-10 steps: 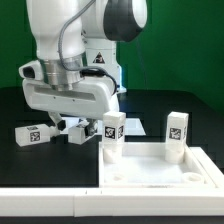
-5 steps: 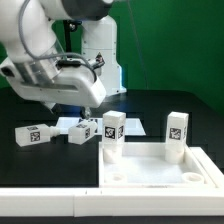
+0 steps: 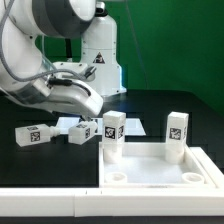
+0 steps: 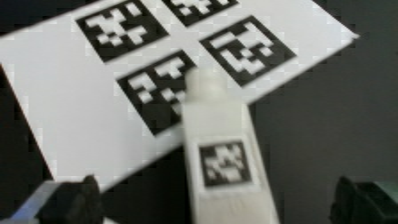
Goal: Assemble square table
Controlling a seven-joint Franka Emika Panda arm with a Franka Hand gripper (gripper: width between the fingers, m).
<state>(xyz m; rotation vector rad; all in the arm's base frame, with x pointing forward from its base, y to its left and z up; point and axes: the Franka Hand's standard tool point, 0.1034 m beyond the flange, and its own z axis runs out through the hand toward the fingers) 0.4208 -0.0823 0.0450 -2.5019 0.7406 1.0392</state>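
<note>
The white square tabletop point(image 3: 160, 172) lies at the exterior view's lower right, rim up. Two tagged white legs stand upright in its far corners point(image 3: 112, 136) point(image 3: 177, 134). Two more legs lie loose on the black table: one to the exterior view's left point(image 3: 31, 135) and one beside the marker board point(image 3: 83, 131). My gripper point(image 3: 86, 102) hangs tilted above these loose legs. In the wrist view the gripper point(image 4: 222, 203) is open and empty, with its fingertips point(image 4: 71, 198) wide either side of a lying leg point(image 4: 221, 150) below it.
The marker board point(image 4: 107, 90) lies under the far end of that leg and also shows in the exterior view point(image 3: 68, 122). A long plain white rail point(image 3: 50, 205) runs along the front edge. The robot base point(image 3: 100, 55) stands behind.
The arm has swung up and toward the exterior view's left, and the hand has tilted. The legs and the tabletop have not moved.
</note>
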